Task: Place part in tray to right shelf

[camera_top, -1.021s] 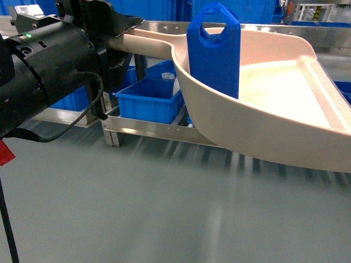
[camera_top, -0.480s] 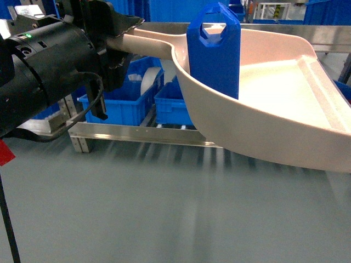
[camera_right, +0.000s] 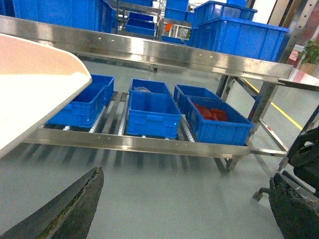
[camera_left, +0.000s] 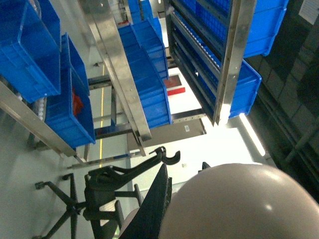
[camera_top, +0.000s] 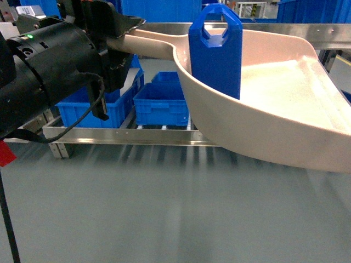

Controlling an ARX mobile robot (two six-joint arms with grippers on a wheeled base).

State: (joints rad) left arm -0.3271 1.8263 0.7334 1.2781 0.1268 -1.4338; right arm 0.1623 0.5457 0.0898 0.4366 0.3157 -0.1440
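Behind my tray [camera_top: 285, 115] the shelf and its blue crates [camera_top: 162, 103] have shifted left in my view since a moment ago, while the blue part [camera_top: 215, 52] stands upright in the tray as before, just beyond my left gripper [camera_top: 112, 41], which pinches the tray's handle [camera_top: 148, 44]. My right gripper's fingers [camera_right: 65, 209] are spread, holding nothing; the steel shelf [camera_right: 149, 50] lies ahead. The tray's right edge is cut off.

You see the bright blue part [camera_top: 215, 52] in the pale beige-pink tray [camera_top: 285, 104]. The crates [camera_right: 152, 110] are blue, one holds something red, the shelf rail [camera_right: 149, 50] is shiny steel, the floor [camera_top: 164, 219] grey.
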